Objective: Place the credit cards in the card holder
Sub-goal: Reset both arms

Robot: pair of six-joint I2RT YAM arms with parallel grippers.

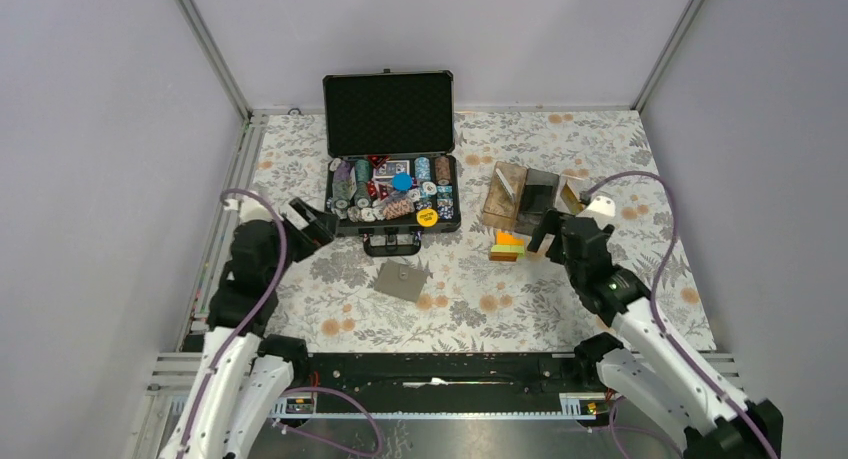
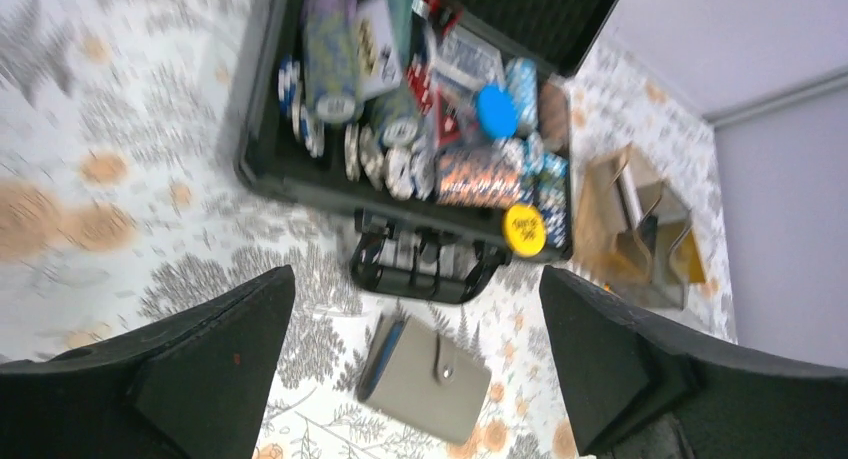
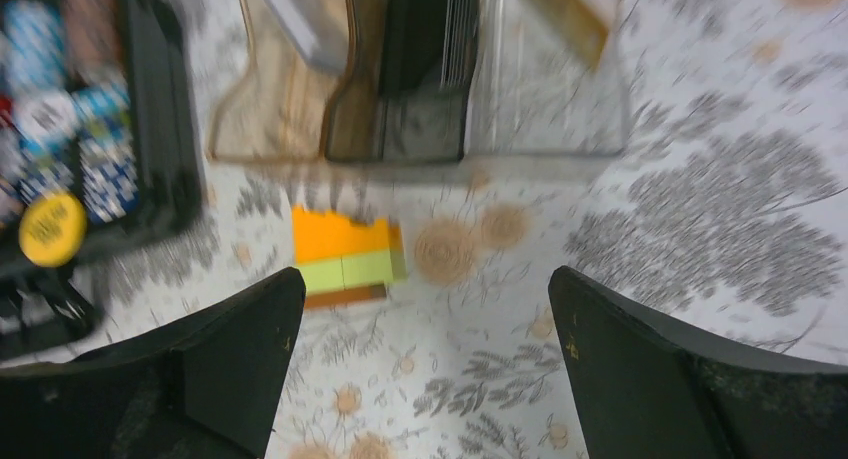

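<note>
The credit cards lie stacked on the floral cloth, orange over yellow-green over brownish orange; they also show in the right wrist view. The card holder is a grey wallet, folded shut with a snap tab, lying in front of the chip case; it also shows in the left wrist view, a blue edge visible. My left gripper is open and empty, above and left of the holder. My right gripper is open and empty, just right of the cards.
An open black chip case full of chips and a boxed deck stands at the back centre, its handle facing the holder. A clear brownish acrylic box stands behind the cards. Grey walls enclose the table.
</note>
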